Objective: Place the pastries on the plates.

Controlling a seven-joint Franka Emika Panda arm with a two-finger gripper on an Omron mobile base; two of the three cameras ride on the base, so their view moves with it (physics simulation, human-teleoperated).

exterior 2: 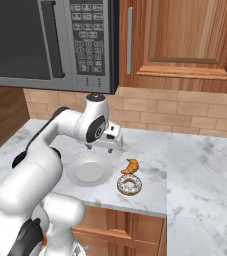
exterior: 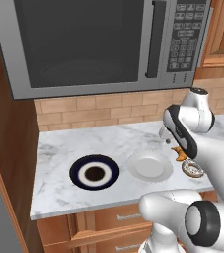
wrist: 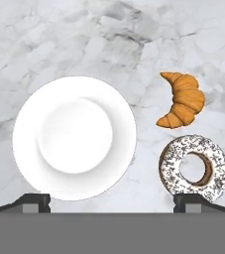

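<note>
A dark navy plate [exterior: 94,172] with a white centre ring lies on the marble counter, left of a plain white plate [exterior: 149,166] [exterior 2: 89,170] [wrist: 74,138]. Right of the white plate lies the golden croissant [exterior 2: 130,166] [wrist: 182,99] [exterior: 181,154]. Just in front of it sits the speckled ring doughnut [exterior 2: 129,185] [wrist: 194,165] [exterior: 192,168]. Both pastries rest on bare counter. My gripper [exterior: 165,137] [exterior 2: 101,147] [wrist: 111,201] hovers high above the right side of the white plate, pointing down. It is open and empty. My arm hides the navy plate in the right base view.
A microwave [exterior: 98,44] hangs over the counter, close above my arm. A wooden cabinet [exterior 2: 185,35] is mounted at the upper right above the brick backsplash [exterior 2: 195,112]. The counter's front edge [exterior: 84,210] runs just before the plates, and marble [exterior 2: 205,165] continues to the right.
</note>
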